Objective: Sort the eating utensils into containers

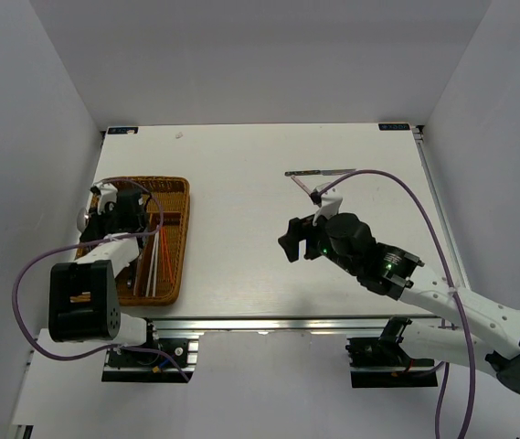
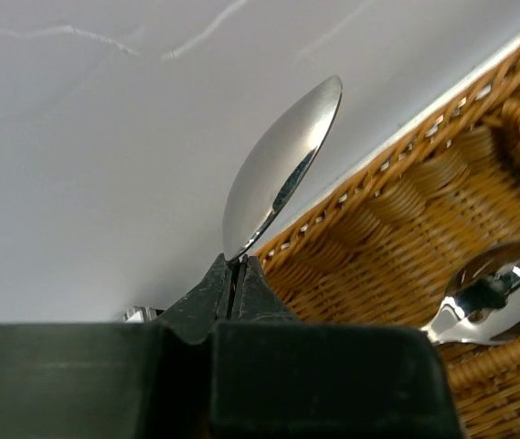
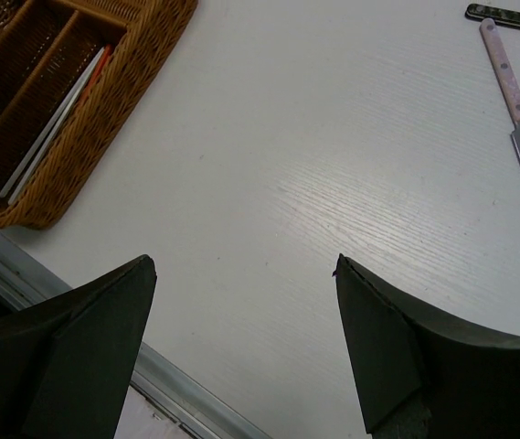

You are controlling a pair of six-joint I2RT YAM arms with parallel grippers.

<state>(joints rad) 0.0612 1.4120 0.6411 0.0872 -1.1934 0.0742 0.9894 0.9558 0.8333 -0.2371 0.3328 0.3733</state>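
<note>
The brown wicker tray point(image 1: 175, 265) lies at the table's left. My left gripper point(image 1: 111, 203) hovers over its far left part, shut on the neck of a silver spoon point(image 2: 282, 174) whose bowl points up past the rim point(image 2: 397, 155). Another silver spoon point(image 2: 493, 297) lies in the tray. White and red chopsticks point(image 1: 156, 256) lie in a long slot and also show in the right wrist view point(image 3: 54, 128). My right gripper point(image 1: 294, 240) is open and empty over bare table point(image 3: 244, 265). A pink-handled knife point(image 3: 515, 101) and a dark-handled utensil point(image 3: 511, 14) lie on the table beyond it.
In the top view the dark-handled utensil point(image 1: 319, 172) and the pink-handled knife point(image 1: 307, 190) lie right of the table's centre, partly under the right arm's purple cable. The metal rail point(image 3: 177, 393) of the table's near edge is well away from the right gripper. White walls enclose three sides.
</note>
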